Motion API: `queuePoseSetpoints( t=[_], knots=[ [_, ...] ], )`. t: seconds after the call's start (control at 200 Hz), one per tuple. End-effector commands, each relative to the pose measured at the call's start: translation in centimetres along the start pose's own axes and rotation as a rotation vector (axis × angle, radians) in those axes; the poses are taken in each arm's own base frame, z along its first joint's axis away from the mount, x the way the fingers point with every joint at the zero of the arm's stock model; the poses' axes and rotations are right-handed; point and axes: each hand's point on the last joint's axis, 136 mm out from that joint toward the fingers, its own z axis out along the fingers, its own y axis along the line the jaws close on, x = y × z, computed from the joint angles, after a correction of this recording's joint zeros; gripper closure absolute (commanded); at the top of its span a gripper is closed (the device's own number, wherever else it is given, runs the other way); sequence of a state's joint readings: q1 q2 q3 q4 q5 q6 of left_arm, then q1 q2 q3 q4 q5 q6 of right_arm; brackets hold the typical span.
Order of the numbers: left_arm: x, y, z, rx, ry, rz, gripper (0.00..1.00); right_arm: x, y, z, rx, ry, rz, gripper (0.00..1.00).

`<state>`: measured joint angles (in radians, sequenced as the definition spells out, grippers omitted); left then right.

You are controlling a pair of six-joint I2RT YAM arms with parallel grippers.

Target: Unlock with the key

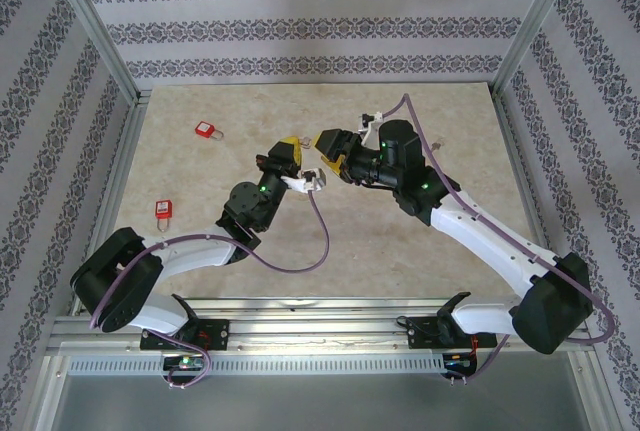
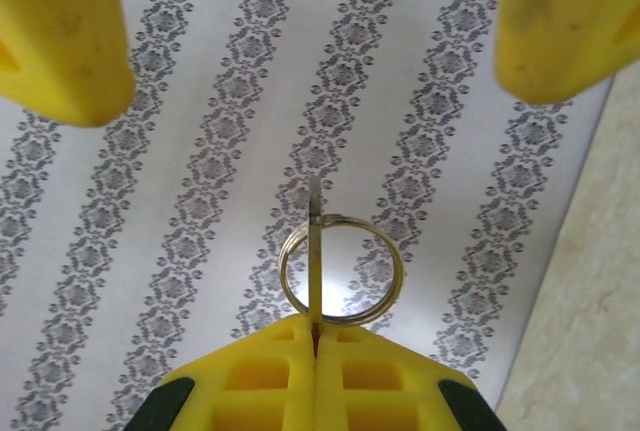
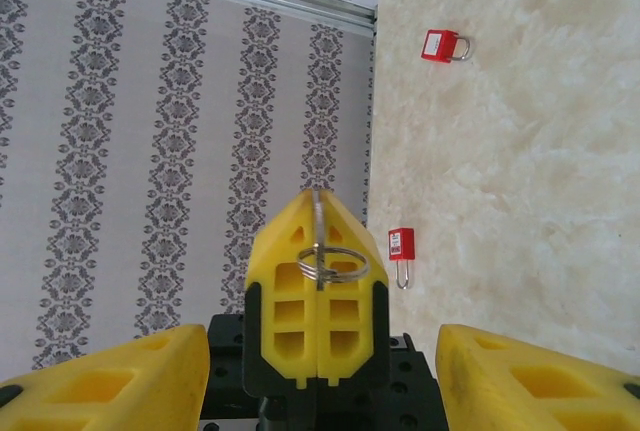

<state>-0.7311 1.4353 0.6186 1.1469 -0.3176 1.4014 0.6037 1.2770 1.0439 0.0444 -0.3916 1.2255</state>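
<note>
From above, we see both arms reach in from the near edge and meet over the middle of the table, elbows bent, with the left gripper and right gripper nose to nose, just beside each other. Two red padlocks lie flat on the left part, the far padlock and the near padlock. They are well apart from each other and from the grippers, with bare marbled surface all round them and wallpapered walls on three sides. Each carries a pale label, too small for us to read. In the left wrist view, the left gripper's yellow fingers are pressed together on the key, which stands edge-on out of the tips, its key ring looped round the blade just above them. The right gripper's fingers sit apart at the upper corners, clear of the key. In the right wrist view, we look between the right gripper's spread fingers at the left gripper's clamped tips, not touching them, with both padlocks on the table beyond.
</note>
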Motion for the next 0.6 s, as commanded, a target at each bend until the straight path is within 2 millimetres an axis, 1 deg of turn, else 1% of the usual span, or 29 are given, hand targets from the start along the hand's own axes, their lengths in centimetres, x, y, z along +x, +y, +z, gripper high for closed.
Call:
queuePoseSetpoints(
  t=[0.0, 0.075, 0.22, 0.33, 0.485, 0.595],
  knots=[
    [-1.1, 2.1, -0.5, -0.084, -0.019, 0.031, 1.00, 0.0, 0.2, 0.0, -0.027, 0.006, -0.047, 0.41],
    [-1.6, 1.9, -0.6, -0.080, -0.031, 0.042, 1.00, -0.1, 0.0, 0.4, -0.024, 0.009, -0.067, 0.42],
    [-2.3, 1.5, -1.0, -0.076, -0.047, 0.055, 1.00, -0.3, 1.0, 0.9, -0.069, 0.019, -0.113, 0.43],
    [-2.2, 1.2, -1.1, -0.079, -0.040, 0.064, 1.00, -0.4, 1.8, 1.2, -0.103, 0.028, -0.119, 0.44],
    [-2.3, 0.8, -1.2, -0.069, -0.040, 0.060, 1.00, -0.4, 1.2, 1.6, -0.084, 0.035, -0.113, 0.54],
    [-2.3, 0.6, -1.3, -0.062, -0.044, 0.062, 1.00, -0.2, 1.1, 1.5, -0.085, 0.033, -0.112, 0.56]
  ],
)
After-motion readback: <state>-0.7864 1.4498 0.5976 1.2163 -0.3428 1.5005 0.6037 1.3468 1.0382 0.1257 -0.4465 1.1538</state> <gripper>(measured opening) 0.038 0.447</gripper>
